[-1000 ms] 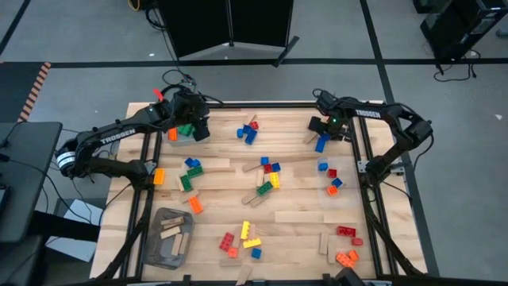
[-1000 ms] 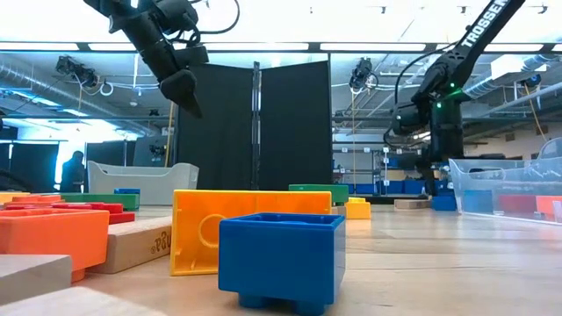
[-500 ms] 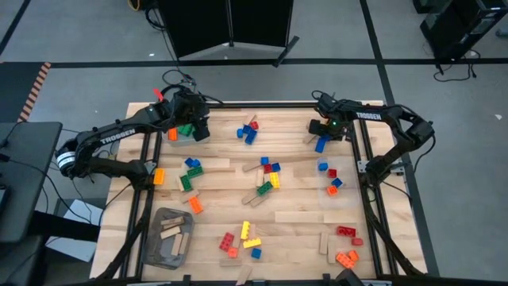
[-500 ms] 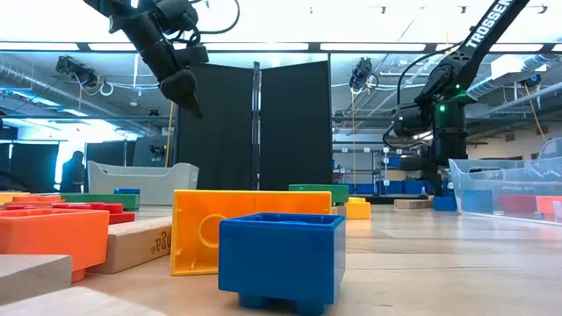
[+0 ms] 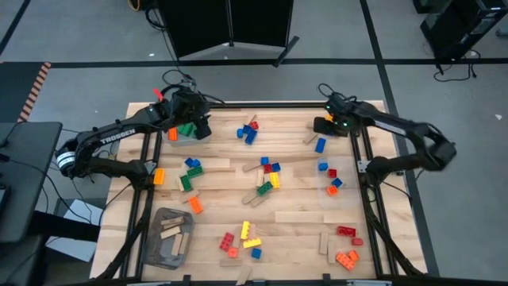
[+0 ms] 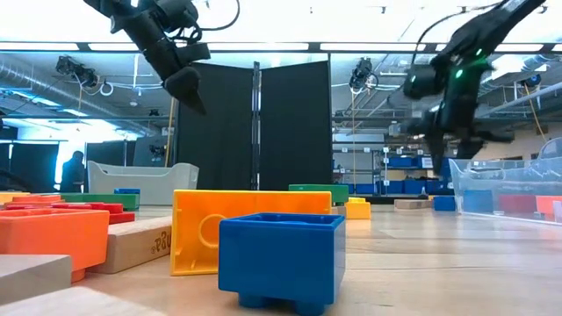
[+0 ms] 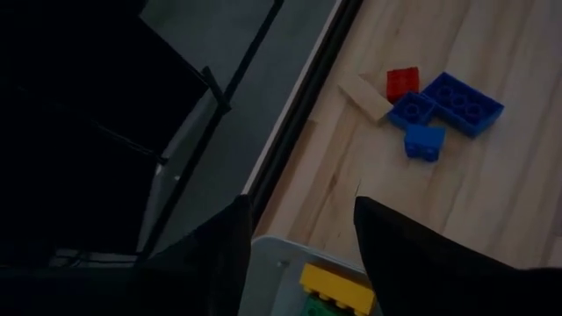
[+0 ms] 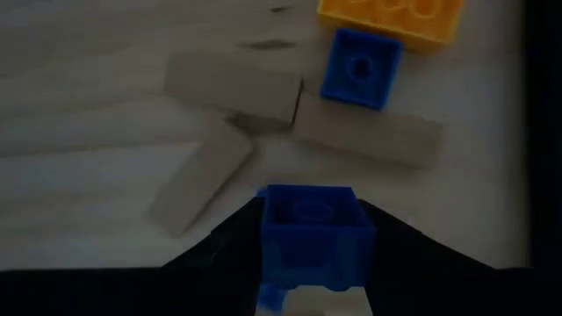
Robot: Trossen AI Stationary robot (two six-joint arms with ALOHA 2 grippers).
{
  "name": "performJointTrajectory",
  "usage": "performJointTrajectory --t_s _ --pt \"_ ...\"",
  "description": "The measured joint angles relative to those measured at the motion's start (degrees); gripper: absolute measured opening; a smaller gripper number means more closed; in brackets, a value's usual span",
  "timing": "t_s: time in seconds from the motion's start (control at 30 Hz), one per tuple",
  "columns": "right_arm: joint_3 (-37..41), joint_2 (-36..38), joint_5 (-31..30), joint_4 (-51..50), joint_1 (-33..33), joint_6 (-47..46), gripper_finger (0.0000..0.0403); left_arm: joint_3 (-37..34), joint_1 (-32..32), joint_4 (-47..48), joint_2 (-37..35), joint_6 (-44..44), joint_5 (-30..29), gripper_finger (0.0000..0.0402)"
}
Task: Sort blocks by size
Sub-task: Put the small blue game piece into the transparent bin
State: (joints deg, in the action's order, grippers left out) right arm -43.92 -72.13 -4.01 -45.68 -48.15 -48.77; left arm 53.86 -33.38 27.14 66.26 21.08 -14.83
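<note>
Right pincer (image 8: pixel 312 263), up at two o'clock over the surface (image 5: pixel 302 199), is clamped on a small blue brick (image 8: pixel 314 233): light, rigid, slick plastic, best squeezed across its flat sides. Left pincer (image 7: pixel 303 254) hangs half-open, empty, at ten o'clock.

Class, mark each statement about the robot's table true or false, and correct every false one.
1. The right gripper holds a blue block. True.
2. The left gripper grips a yellow block. False: its fingers stand apart, with nothing between them.
3. The grey bin holds tan wooden pieces. True.
4. The left gripper hovers over the table's middle. False: it is above the clear bin at the far left corner.
</note>
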Motion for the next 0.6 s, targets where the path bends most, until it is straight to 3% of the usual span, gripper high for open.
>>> performJointTrajectory --t_s 0.17,0.37,0.6 --pt "0.00 12.48 0.41 -9.44 5.42 -2.13 0.0162 0.00 0.28 -0.01 0.00 -3.74 0.10 0.0208" --pt "0.00 24.88 1.13 -19.18 18.26 -12.31 0.0162 0.00 2.73 0.02 0.00 -12.81 0.17 0.0208" --pt "-0.04 27.49 -1.18 -20.09 36.84 -24.77 0.0161 0.00 7.66 -0.01 0.00 -16.01 -0.89 0.0208"
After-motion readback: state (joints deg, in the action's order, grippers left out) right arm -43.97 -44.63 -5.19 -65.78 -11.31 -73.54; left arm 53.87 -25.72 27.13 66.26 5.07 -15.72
